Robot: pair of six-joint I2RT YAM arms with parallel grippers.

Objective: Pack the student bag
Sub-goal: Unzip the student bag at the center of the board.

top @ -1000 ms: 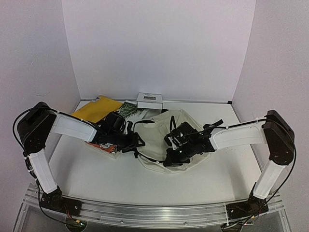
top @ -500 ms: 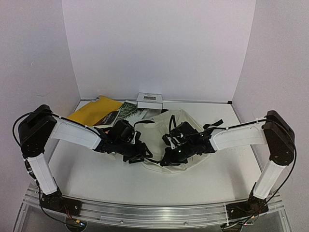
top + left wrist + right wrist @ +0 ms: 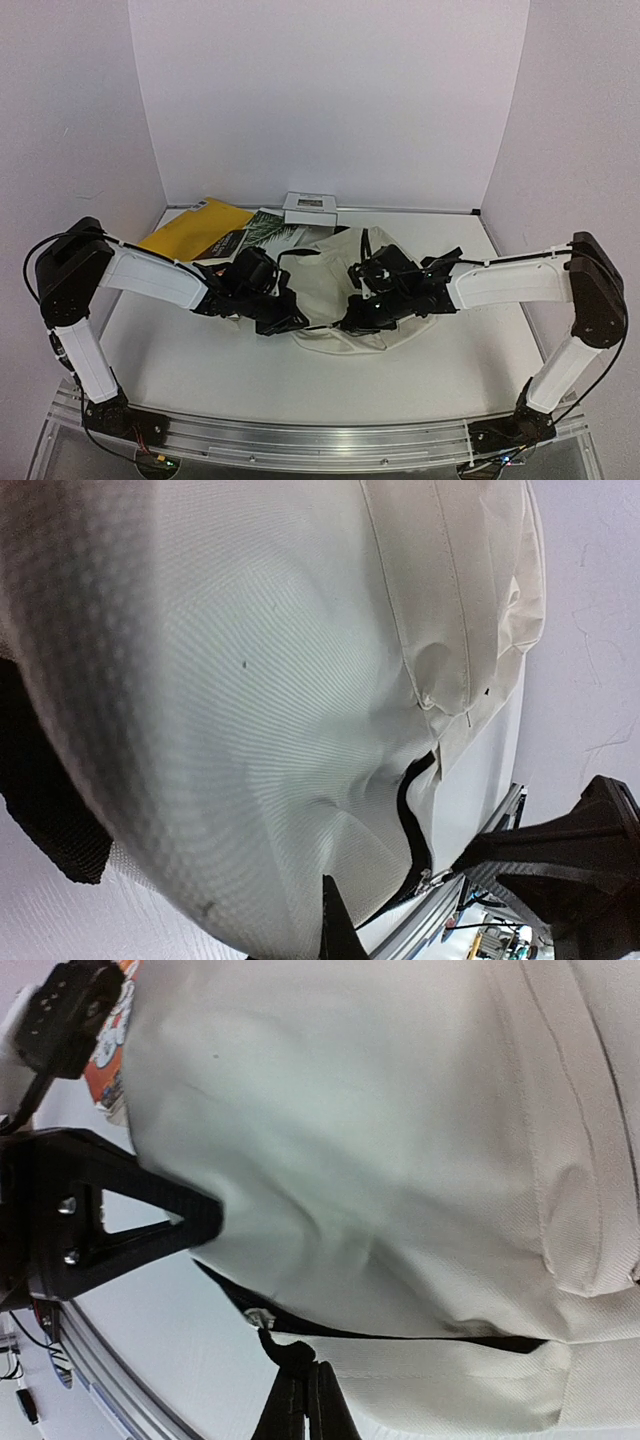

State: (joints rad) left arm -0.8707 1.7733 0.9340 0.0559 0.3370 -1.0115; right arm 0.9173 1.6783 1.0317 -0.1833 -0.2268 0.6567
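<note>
The student bag, cream fabric with a black zipper, lies between both arms in the middle of the table. My left gripper is at its near left edge, shut, with the cream fabric creased and draped around its dark fingertip. My right gripper is at the near edge, its fingers shut on the black zipper pull. The zipper line runs across the cloth, slightly parted. In the right wrist view an orange printed item peeks out beside the bag's far edge.
A yellow book, a dark book and a leaf-patterned book lie at the back left. A small white box stands at the back wall. White walls enclose three sides; a metal rail runs along the near edge.
My left gripper has moved from the bag's left edge to its near left edge and shut. The orange item no longer shows from above. The right arm shifted slightly back.
</note>
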